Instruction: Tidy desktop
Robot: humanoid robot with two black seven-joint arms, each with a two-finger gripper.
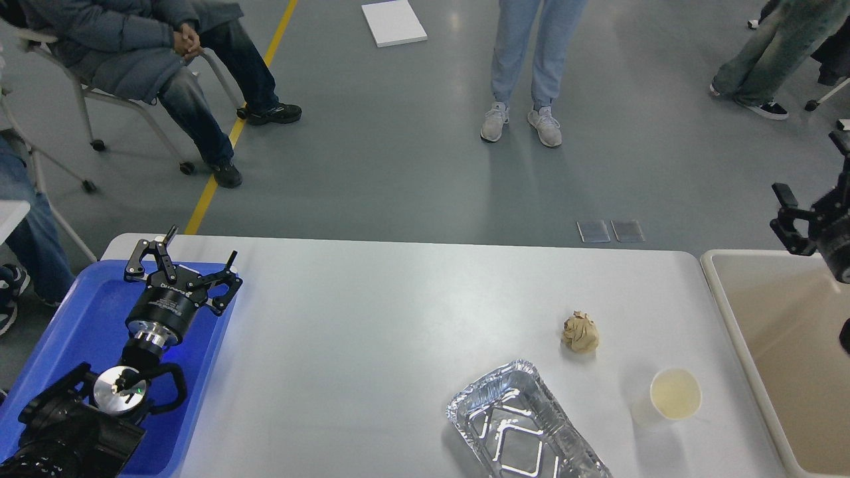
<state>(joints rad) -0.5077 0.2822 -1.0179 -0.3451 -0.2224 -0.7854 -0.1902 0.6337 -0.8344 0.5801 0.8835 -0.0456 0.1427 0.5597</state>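
Note:
The white desktop [398,312] fills the middle of the head view. On its right half lie a crumpled brown paper ball [580,332], an empty foil tray [524,425] at the front edge, and a paper cup [675,394] with pale liquid. My left gripper [189,255] is open and empty above the blue tray [73,312] at the left end. My right gripper [811,186] is open and empty at the far right edge, above the back of the beige bin [730,318], and is partly cut off by the view's edge.
People sit and stand on the grey floor beyond the table's far edge. A chair on wheels [89,99] is at the back left. A white board [394,22] lies on the floor.

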